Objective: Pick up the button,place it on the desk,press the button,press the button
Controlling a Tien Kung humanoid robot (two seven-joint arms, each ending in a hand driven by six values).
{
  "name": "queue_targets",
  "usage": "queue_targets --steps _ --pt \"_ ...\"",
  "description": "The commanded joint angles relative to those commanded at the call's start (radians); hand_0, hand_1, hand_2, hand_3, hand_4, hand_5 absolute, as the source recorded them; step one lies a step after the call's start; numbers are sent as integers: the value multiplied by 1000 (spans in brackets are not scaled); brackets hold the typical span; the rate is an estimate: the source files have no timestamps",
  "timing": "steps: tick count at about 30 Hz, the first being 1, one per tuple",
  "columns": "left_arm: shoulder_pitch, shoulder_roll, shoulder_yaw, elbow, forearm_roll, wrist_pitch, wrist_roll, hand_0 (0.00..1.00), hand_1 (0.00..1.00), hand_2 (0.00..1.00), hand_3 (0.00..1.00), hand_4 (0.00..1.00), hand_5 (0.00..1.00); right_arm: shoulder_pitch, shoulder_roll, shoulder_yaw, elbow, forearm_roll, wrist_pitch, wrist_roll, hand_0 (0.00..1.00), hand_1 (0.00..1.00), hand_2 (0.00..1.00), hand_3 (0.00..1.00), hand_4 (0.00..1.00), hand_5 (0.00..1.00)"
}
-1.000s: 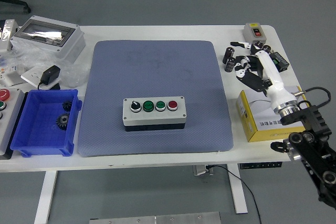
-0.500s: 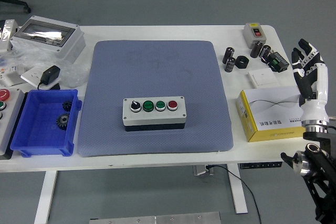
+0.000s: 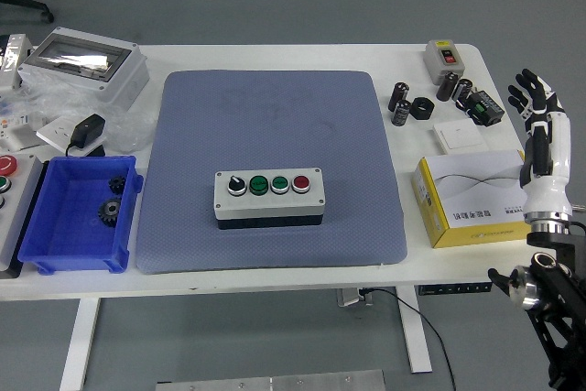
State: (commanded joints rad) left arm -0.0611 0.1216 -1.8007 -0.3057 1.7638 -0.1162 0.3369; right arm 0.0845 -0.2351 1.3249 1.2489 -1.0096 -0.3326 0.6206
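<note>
Sitting on the blue-grey mat point(image 3: 275, 116) mid-table point(image 3: 302, 267) is the button box point(image 3: 268, 196) — grey housing, black selector, two green buttons, one red, nothing touching it. Right robot hand point(image 3: 537, 112) is raised off the table's right edge, fingers spread, holding nothing, just beyond the yellow box point(image 3: 469, 200). Blue bin point(image 3: 78, 217) with black gears sits left of the mat — left arm not visible.

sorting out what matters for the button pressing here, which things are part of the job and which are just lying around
Part of the job:
grey four-button control box
blue-grey mat
right hand, open

Lying about:
blue plastic bin
yellow cardboard box
grey clear-lidded enclosure
black cylinders
</note>
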Motion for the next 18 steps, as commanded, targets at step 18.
queue_targets --steps 18 --pt "-3 -10 -17 8 25 0 -13 606 493 473 572 123 2 -22 2 78 2 61 57 -12 836 800 813 800 932 998"
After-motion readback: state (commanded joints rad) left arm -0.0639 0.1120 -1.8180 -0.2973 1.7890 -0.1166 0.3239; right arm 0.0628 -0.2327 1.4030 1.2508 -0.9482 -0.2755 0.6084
